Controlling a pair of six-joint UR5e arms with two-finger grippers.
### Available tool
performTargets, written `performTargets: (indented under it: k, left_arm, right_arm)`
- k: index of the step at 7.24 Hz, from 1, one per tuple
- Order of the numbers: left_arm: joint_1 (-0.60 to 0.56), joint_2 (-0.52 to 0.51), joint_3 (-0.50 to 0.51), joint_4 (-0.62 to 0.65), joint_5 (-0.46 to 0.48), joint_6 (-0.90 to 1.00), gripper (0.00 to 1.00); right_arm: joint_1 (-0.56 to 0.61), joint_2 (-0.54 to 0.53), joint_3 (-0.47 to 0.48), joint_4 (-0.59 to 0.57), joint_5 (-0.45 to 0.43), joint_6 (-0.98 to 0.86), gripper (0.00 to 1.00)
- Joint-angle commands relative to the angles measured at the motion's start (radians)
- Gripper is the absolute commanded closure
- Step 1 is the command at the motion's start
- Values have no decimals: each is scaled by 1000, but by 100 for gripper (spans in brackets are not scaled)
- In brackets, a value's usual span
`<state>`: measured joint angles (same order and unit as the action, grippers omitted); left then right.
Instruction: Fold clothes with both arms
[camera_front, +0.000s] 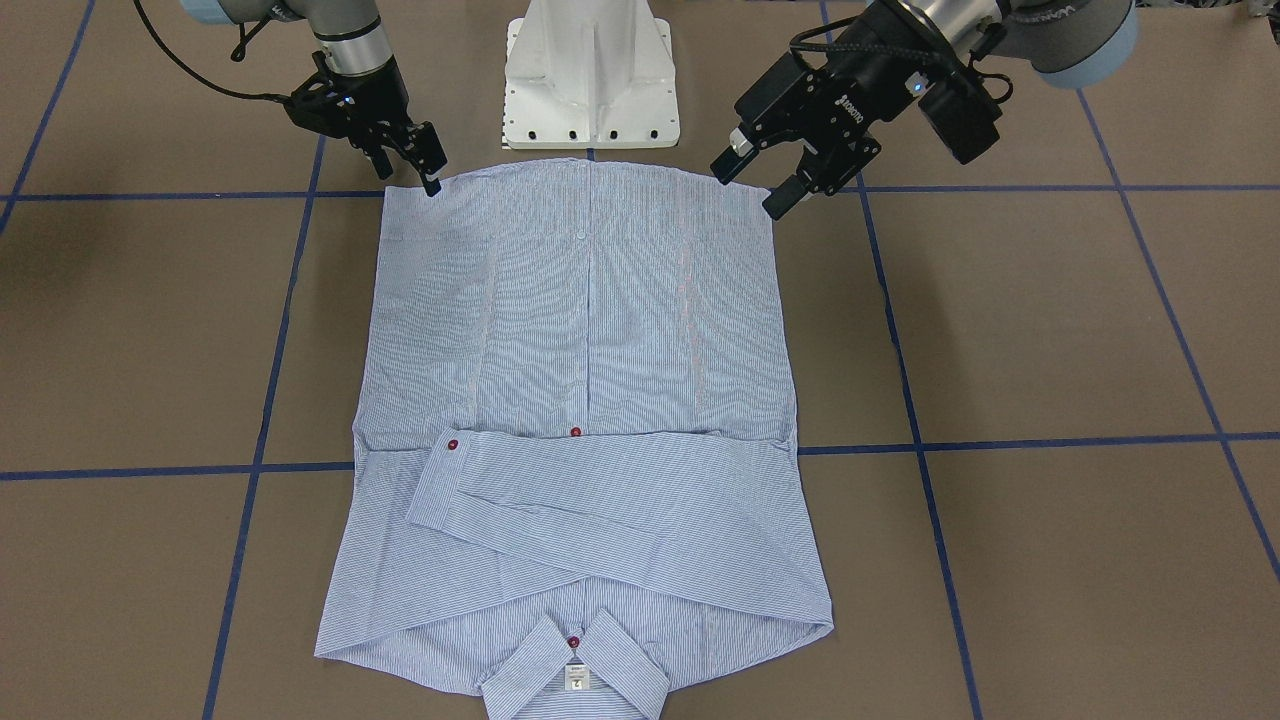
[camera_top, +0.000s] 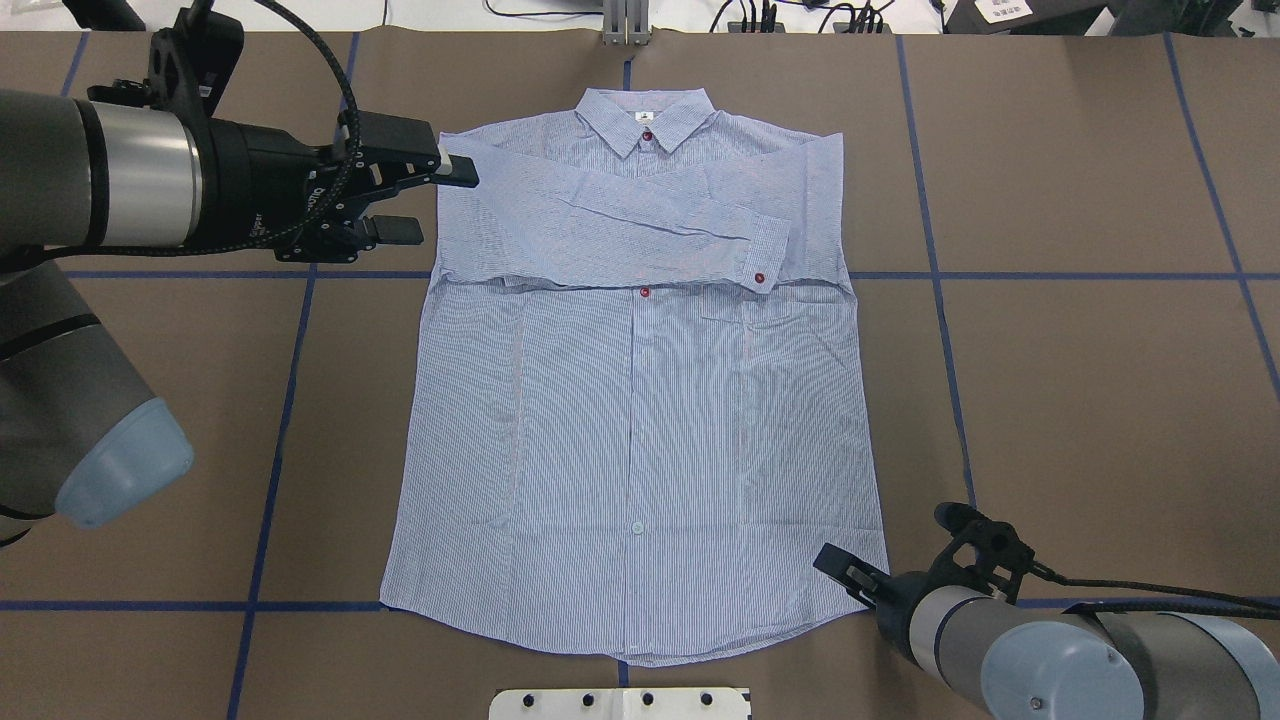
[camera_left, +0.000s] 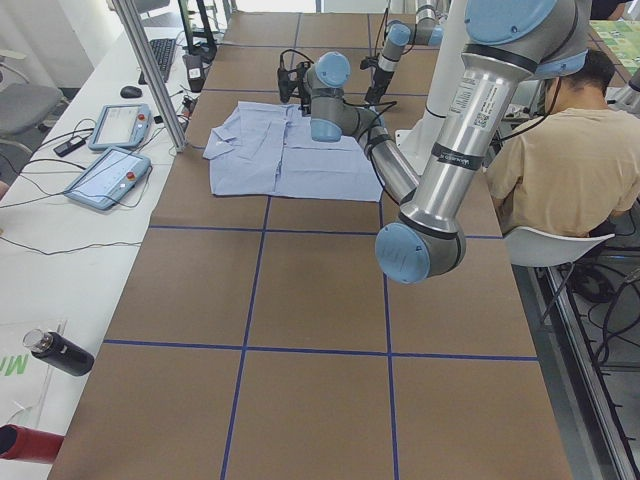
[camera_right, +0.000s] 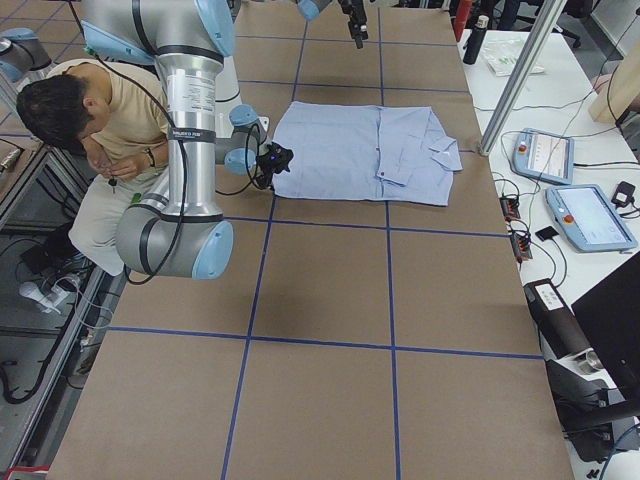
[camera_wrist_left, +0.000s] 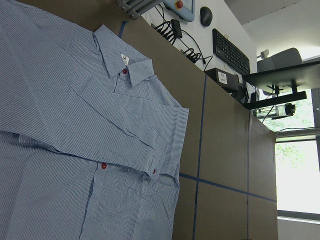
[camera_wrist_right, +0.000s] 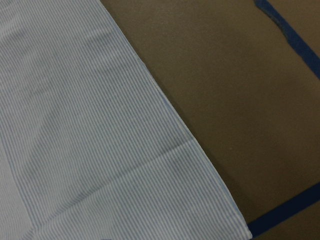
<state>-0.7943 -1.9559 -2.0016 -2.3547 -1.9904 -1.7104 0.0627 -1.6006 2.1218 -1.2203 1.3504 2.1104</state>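
Observation:
The clothes are one light blue striped shirt (camera_front: 590, 330) (camera_top: 640, 400), lying flat and face up with both sleeves folded across the chest. Its collar (camera_top: 647, 118) points away from the robot. My left gripper (camera_top: 440, 203) (camera_front: 748, 190) hangs open, raised above the table beside the shirt's left edge. The left wrist view looks down on the collar and the crossed sleeves (camera_wrist_left: 85, 115). My right gripper (camera_top: 835, 565) (camera_front: 430, 170) sits low at the hem's right corner and looks open. The right wrist view shows that corner (camera_wrist_right: 220, 200) lying flat on the table.
The white pedestal base (camera_front: 590, 90) stands just behind the hem. Blue tape lines (camera_top: 290, 400) grid the brown table. A seated person (camera_left: 560, 160) is beside the robot. Teach pendants (camera_right: 590, 215) and a metal post (camera_right: 520, 70) line the far side.

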Motion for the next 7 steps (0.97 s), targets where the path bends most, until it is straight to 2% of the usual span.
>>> performTargets:
  k: [1, 2, 3, 5, 7]
  left_arm:
    - [1, 0, 0, 0, 2, 0, 10]
    - [3, 0, 0, 0, 4, 0, 10]
    - [4, 0, 0, 0, 4, 0, 10]
    - [7, 0, 1, 0, 5, 0, 9]
    - [7, -5, 6, 0, 7, 0, 9]
  right_arm:
    - [3, -7, -20, -1, 0, 0, 8]
    - [3, -7, -28, -1, 0, 0, 12]
    - [3, -7, -31, -1, 0, 0, 23]
    - [5, -13, -28, 1, 1, 2, 26]
    - [3, -21, -26, 1, 3, 2, 34]
